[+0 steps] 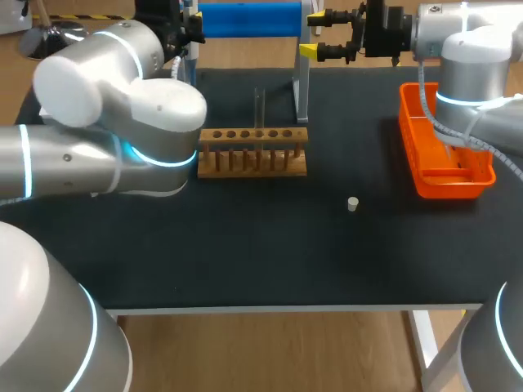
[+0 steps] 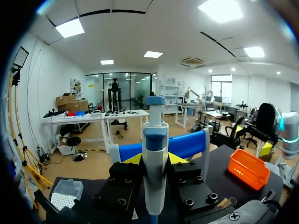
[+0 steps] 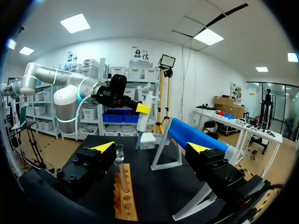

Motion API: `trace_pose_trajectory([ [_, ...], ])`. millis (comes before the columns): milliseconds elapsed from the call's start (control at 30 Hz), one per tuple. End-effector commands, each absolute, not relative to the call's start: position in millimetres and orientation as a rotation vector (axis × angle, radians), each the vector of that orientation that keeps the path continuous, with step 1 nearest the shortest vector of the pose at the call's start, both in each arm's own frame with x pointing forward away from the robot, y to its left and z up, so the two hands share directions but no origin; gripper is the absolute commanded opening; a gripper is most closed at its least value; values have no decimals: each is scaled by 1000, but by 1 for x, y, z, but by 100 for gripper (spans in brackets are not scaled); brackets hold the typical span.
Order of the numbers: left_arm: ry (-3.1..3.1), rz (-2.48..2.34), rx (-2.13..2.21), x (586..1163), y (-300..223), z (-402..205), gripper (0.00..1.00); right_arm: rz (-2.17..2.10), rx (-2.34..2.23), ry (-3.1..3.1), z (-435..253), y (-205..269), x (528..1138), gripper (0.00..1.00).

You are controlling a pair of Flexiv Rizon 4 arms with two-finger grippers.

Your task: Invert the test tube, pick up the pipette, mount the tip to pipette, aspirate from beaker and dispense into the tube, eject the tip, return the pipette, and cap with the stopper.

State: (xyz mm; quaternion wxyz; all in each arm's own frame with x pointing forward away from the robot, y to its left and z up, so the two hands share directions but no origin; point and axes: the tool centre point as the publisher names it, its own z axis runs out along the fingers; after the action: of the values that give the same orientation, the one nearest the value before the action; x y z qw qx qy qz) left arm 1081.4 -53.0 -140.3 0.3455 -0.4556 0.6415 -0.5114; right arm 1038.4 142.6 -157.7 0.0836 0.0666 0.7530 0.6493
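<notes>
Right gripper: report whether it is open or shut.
Open. On the right gripper the yellow-tipped fingers stand wide apart, with nothing held between them.

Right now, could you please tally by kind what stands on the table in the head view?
Wooden rack: 1
Test tube: 1
Stopper: 1
Orange basket: 1
Blue-topped stand: 1
Total: 5

Silver arms (image 1: pixel 73 155); cyan rings (image 1: pixel 159 159); black pincers (image 1: pixel 310 34).
</notes>
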Motion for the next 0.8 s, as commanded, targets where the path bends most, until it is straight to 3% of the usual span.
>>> trace_pose_trajectory([
  [33, 1601, -1251, -1218, 1097, -61, -147, 0, 1937, 197, 2252, -157, 141, 1039, 100],
  [800, 1554, -1165, -1296, 1131, -57, -164, 0, 1937, 197, 2252, -157, 141, 1039, 100],
])
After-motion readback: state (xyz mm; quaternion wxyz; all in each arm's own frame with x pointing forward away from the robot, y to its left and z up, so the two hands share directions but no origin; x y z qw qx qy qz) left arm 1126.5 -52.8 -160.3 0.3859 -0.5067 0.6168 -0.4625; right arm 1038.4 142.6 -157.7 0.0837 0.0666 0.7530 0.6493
